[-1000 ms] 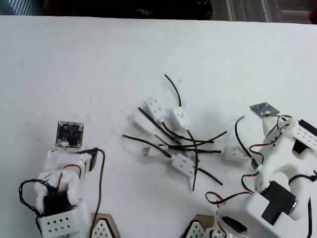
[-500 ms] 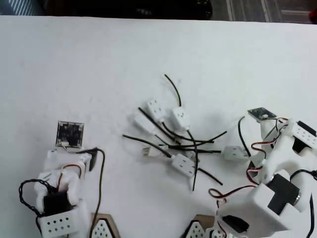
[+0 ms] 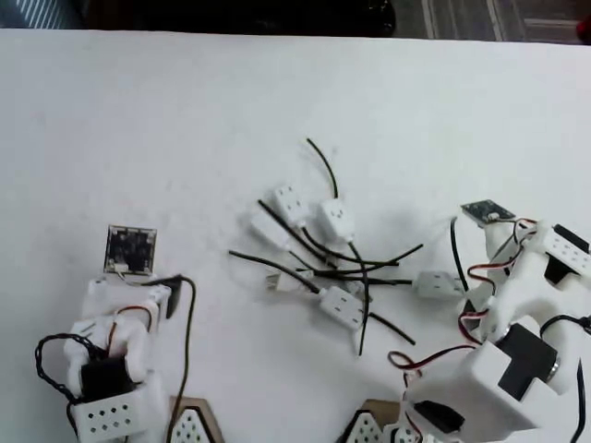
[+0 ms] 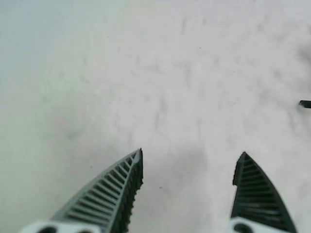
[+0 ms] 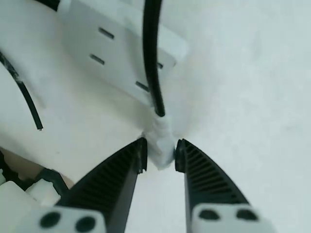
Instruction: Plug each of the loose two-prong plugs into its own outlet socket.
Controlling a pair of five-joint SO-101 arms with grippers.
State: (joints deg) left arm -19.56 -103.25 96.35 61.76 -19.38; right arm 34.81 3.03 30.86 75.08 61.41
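Observation:
Several white outlet sockets lie in a heap with black-wired plugs at the table's middle: one socket (image 3: 291, 203), another (image 3: 335, 219), a third (image 3: 343, 309). A fourth socket (image 3: 436, 283) lies at the right, beside the right arm (image 3: 517, 295). In the right wrist view that socket (image 5: 116, 53) shows its slots. Just in front of it my right gripper (image 5: 159, 143) is shut on a small white plug (image 5: 160, 138), whose black wire (image 5: 151, 53) runs across the socket. My left gripper (image 4: 189, 155) stands open over bare table, its arm (image 3: 115, 323) at the lower left.
Loose black wires (image 3: 360, 268) cross the heap, and a white plug (image 3: 268, 231) lies at its left side. White tabletop (image 3: 138, 120) spreads far and left. Two arm bases (image 3: 189, 425) sit at the near edge.
The right arm has swung slightly nearer and lower toward the right-hand socket. The curved black wire beside that socket shifted a little to the right. The left arm is still.

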